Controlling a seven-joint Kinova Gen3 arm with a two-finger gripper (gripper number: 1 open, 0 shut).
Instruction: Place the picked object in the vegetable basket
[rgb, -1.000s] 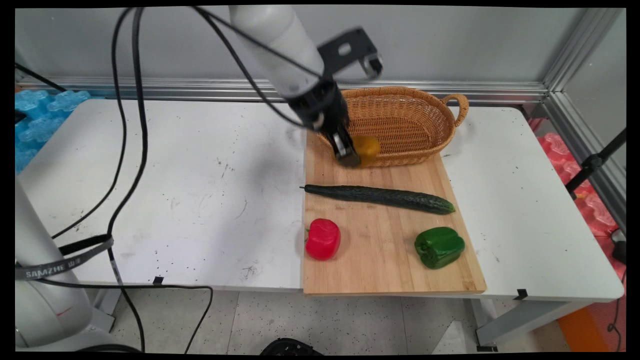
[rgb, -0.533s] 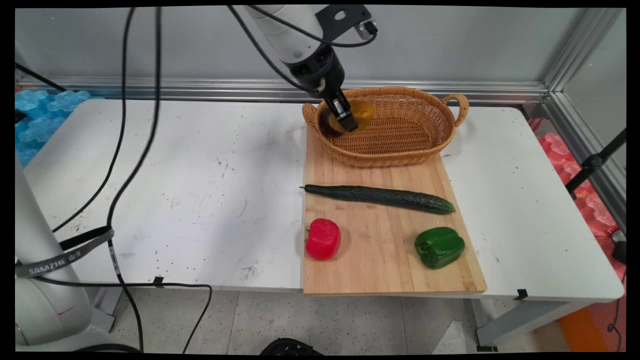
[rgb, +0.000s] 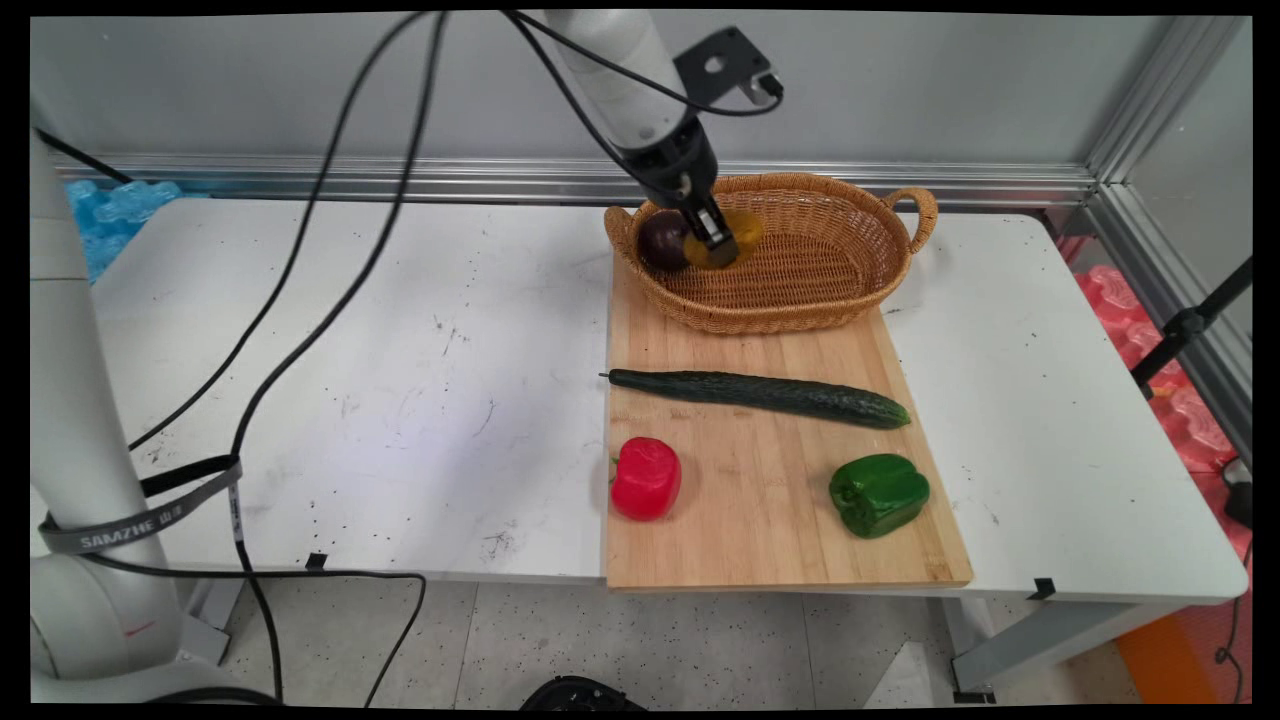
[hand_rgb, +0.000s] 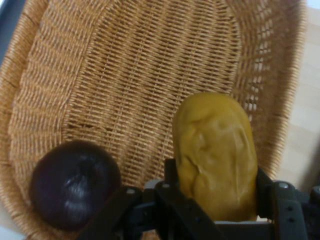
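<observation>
The black two-finger gripper (rgb: 718, 243) hangs over the oval woven wicker basket (rgb: 800, 290) near the bench's far edge, fingers (hand_rgb: 172, 187) clamped on a lumpy yellow potato (hand_rgb: 215, 155), right beside a dark purple round onion (hand_rgb: 75, 185) lying inside.

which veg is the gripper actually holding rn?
The yellow potato, clamped in the gripper over the wicker basket. The dark purple onion lies beside it, ungripped.

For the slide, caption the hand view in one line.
Tool shut on a yellow potato above a wicker basket holding a dark purple onion.
</observation>
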